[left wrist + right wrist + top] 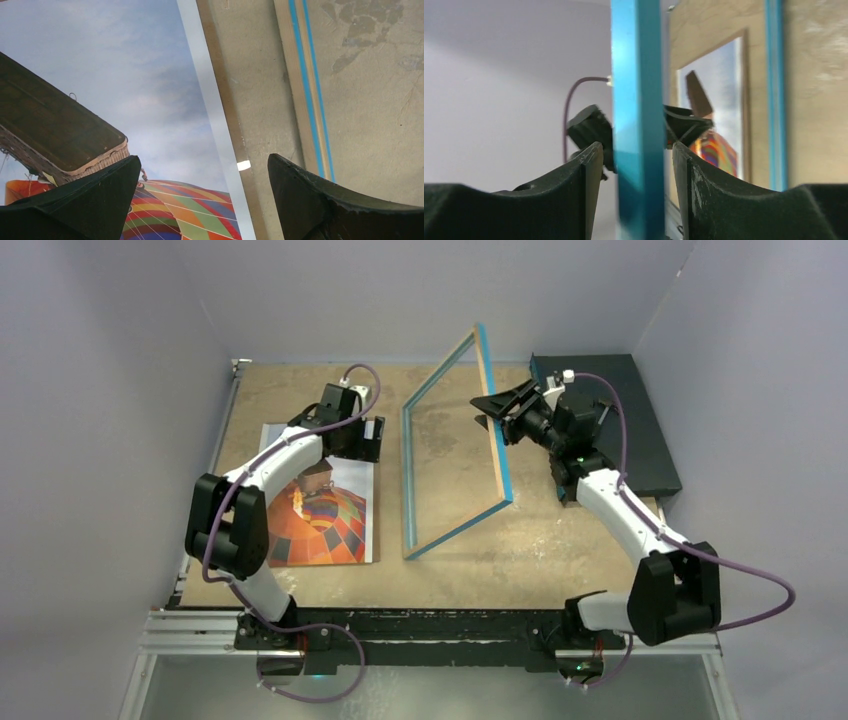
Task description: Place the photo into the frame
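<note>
On the left of the top view, the photo [335,530] is lying flat and picture side up on the table [560,550]. No part of it is sitting inside the frame [497,455] yet. The frame is standing tilted in the middle of that view. Its left rail is lying low near the table just right of the photo, and its right rail is rising toward the upper middle.

The right gripper [492,410] is straddling that raised rail. In the right wrist view its fingers are standing apart on either side of the blue edge, with a sliver of background showing on each side, so it appears to be clamping nothing. The left gripper [204,167] is hanging wide apart and empty over the photo's right border.

I judge the task to be at an early stage. The frame is waiting to be laid flat, and the photo is waiting to be picked up and seated in the opening.

Several things are proving hard to read:
- **Right pads:** the blue rail is blurring at close range, so I cannot tell whether they are brushing it.
- **Frame support:** what is propping the frame at its tilt is not showing, nor is whether the low rail is touching the table.
- **Photo:** the left arm is covering its upper part from above.
- **Brown strip:** a thin one is showing along the photo's white border in the left wrist view, and I cannot tell whether it is a board underneath.
- **Glazing:** whether the frame is carrying any is unclear.
- **Dark slab [645,440]:** the right arm is partly hiding it at the upper right.
</note>
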